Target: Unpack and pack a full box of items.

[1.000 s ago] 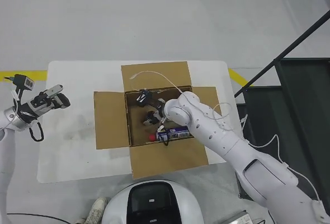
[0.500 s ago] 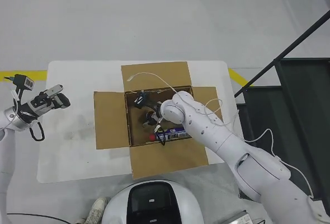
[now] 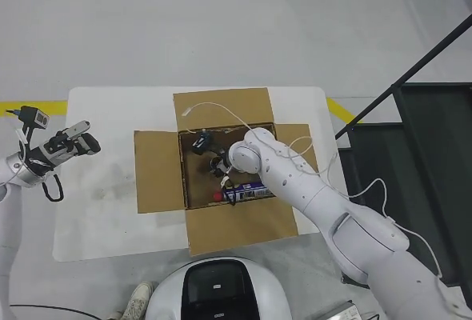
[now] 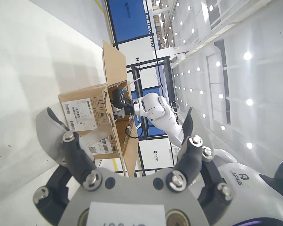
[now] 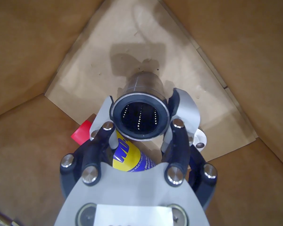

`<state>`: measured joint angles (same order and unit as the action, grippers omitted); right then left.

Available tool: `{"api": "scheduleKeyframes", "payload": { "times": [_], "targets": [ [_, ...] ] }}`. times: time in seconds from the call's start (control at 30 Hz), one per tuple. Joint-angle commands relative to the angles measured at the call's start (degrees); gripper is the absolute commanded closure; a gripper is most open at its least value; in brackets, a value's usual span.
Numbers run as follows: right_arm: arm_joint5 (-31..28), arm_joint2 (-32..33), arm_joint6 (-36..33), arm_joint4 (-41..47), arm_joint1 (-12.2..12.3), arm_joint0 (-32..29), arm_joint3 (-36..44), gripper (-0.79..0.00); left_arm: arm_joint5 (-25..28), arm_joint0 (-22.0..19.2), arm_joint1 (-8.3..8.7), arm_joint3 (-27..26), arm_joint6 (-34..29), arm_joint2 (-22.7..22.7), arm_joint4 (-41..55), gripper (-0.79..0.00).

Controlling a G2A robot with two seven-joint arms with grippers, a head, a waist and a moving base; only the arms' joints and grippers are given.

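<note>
An open cardboard box (image 3: 156, 171) stands in the middle of the white table. My right gripper (image 3: 214, 166) is down inside it. In the right wrist view the right gripper (image 5: 141, 105) is closing around a metal cylinder bearing (image 5: 140, 116) with a black-ringed open end, standing on the box floor (image 5: 136, 36). Beside it lies a blue and yellow spray can (image 5: 127, 154) with a red cap (image 5: 81, 131); the spray can (image 3: 248, 192) rests along the box's near wall. My left gripper (image 3: 84, 138) hangs open and empty over the table's left edge; the left gripper (image 4: 119, 114) faces the box (image 4: 82, 109).
All box flaps are folded outward; the far flap (image 3: 220, 106) has a white cable draped over it. A small silver flanged part (image 5: 199, 139) lies on the box floor beside the can. Bare table (image 3: 100, 208) lies left of the box. A dark metal rack (image 3: 412, 144) stands to the right.
My right arm has shifted slightly left and lower inside the box with its gripper closing around the bearing. The left arm has stayed still.
</note>
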<state>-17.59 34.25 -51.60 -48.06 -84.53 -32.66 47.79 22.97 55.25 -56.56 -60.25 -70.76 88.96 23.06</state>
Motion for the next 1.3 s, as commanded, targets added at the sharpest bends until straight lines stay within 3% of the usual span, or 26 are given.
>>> {"api": "scheduleKeyframes", "payload": {
  "times": [0.0,0.3,0.8,0.97,1.27],
  "targets": [
    [-0.1,0.4,-0.3,-0.4,0.2,0.0,0.2,0.000,0.0,0.0,0.00,0.0,0.0,0.0,0.0,-0.785],
    [-2.5,5.8,-2.7,-2.9,3.6,-3.6,9.0,0.000,0.0,0.0,0.00,0.0,0.0,0.0,0.0,-0.785],
    [-9.9,26.4,-14.4,-6.6,13.0,-21.9,43.2,0.000,0.0,0.0,0.00,0.0,0.0,0.0,0.0,-0.785],
    [-10.9,30.8,-14.8,-5.6,14.3,-25.7,47.9,0.000,0.0,0.0,0.00,0.0,0.0,0.0,0.0,-0.785],
    [-10.9,30.8,-14.8,-5.6,14.3,-25.7,47.9,0.000,0.0,0.0,0.00,0.0,0.0,0.0,0.0,-0.785]
  ]
}}
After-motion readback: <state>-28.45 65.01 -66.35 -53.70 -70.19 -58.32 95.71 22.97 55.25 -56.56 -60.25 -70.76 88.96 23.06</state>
